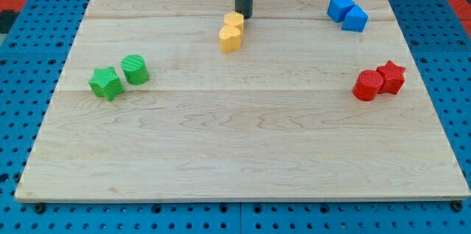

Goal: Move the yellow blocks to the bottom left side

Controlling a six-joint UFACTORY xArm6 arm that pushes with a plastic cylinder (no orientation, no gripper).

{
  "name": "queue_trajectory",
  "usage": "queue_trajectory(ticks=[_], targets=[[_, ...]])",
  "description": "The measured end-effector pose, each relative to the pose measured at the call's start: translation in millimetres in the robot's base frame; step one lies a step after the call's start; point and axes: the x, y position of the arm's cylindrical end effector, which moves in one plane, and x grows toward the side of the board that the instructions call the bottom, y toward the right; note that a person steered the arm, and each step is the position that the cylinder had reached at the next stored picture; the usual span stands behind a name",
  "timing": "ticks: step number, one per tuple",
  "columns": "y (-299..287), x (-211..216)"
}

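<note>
Two yellow blocks sit touching near the top middle of the wooden board (243, 146): an upper yellow block (234, 21) and a lower yellow block (229, 38). My tip (243, 15) stands right at the upper block's top right edge, touching it or nearly so. The dark rod rises from there out of the view's top.
A green star block (105, 83) and a green cylinder (135, 69) lie at the left. Two blue blocks (347, 12) lie at the top right. A red cylinder (367, 86) and a red star block (391, 76) lie at the right.
</note>
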Motion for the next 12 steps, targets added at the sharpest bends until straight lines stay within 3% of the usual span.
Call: queue_trajectory(ticks=[1, 2, 7, 8, 9, 12], targets=[[0, 41], [0, 47], [-11, 43], [-17, 85], [-24, 97], [-92, 94]])
